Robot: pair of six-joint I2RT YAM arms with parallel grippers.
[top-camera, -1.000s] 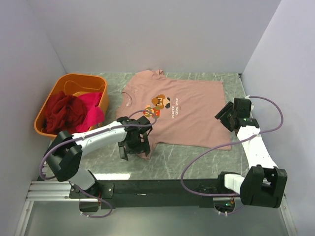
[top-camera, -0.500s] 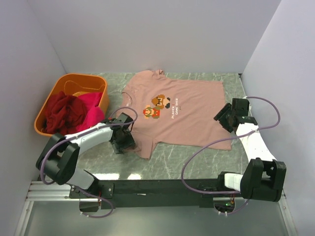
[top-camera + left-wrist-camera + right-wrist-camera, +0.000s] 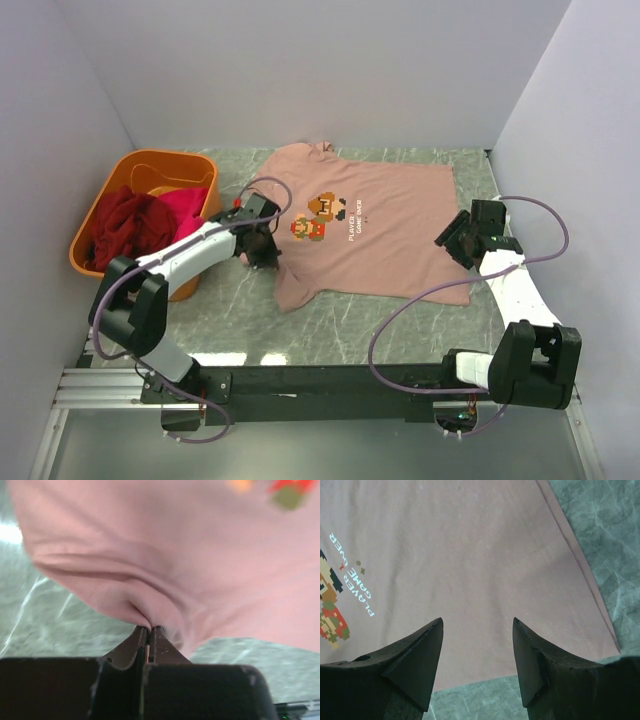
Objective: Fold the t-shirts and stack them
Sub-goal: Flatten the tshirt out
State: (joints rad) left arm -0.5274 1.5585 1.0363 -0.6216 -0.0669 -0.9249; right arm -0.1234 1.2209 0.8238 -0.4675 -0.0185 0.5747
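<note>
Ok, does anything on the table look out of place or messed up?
The pink t-shirt is puckered at its edge where the left gripper pinches it, and the dark red shirt and magenta shirt sit crumpled in the orange tub.

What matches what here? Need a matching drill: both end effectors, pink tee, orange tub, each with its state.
1. left end effector
2. right end effector
3. pink t-shirt
4. orange tub

A. holds red and magenta cloth
B. open over the shirt
C. spread out, print up
D. shut on a shirt fold

Pairs: 1-D, 2-B, 3-C, 4-A
</note>
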